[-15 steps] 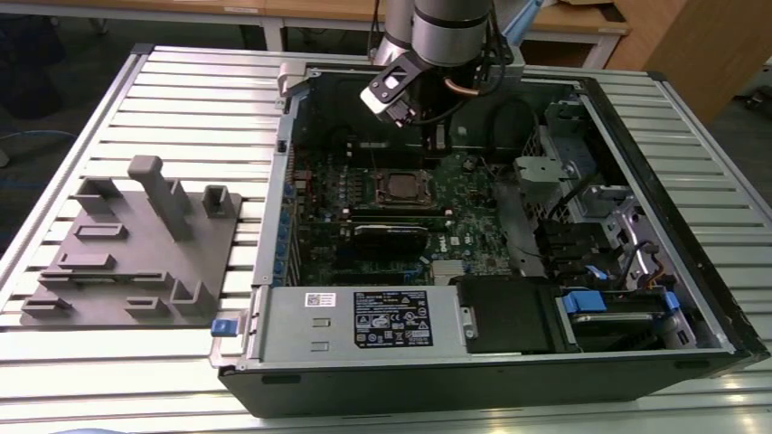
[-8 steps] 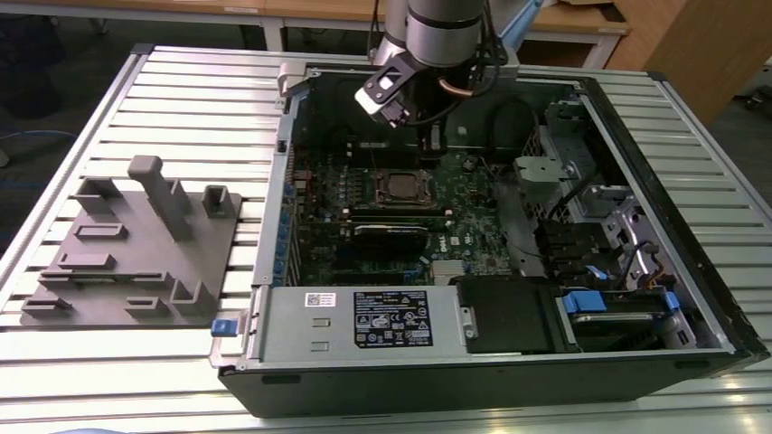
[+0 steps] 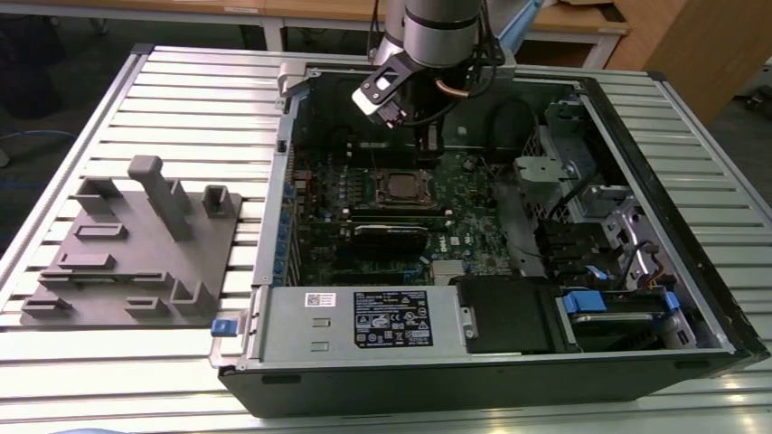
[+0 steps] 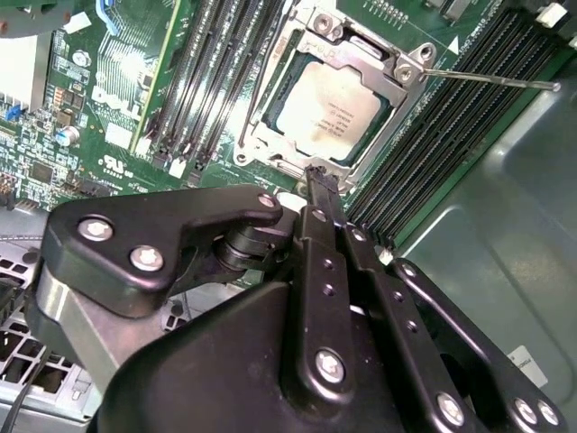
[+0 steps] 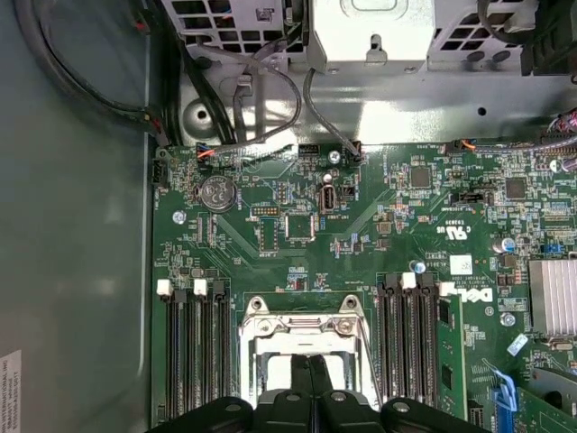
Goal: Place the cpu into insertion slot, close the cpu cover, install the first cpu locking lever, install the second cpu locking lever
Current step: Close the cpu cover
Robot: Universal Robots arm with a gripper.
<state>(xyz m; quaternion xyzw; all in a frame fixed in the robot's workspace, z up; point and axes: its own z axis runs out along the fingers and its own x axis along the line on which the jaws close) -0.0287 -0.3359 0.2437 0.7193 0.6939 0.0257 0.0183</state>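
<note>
The cpu (image 4: pixel 329 108), a silver-grey square, lies in the insertion slot (image 4: pixel 261 146) on the green motherboard. The cpu cover (image 4: pixel 397 90), a silver frame plate, lies down around it. A thin locking lever (image 4: pixel 487 78) sticks out from one corner of the socket, away over the memory slots. My gripper (image 4: pixel 315 173) is shut with nothing between its fingers; its black fingertips hover just beside the socket's edge. In the first wrist view the gripper (image 5: pixel 311 365) sits over the cover (image 5: pixel 302 327). From the exterior view the gripper (image 3: pixel 424 140) hangs just behind the socket (image 3: pixel 379 188).
Long black memory slots (image 4: pixel 203 81) (image 4: pixel 451 126) flank the socket on both sides. A black card (image 3: pixel 389 237) lies in front of it. Drive cages and cables (image 3: pixel 603 226) fill the exterior view's right, a power supply (image 3: pixel 362 318) the front. A grey fixture plate (image 3: pixel 133 249) stands outside the case.
</note>
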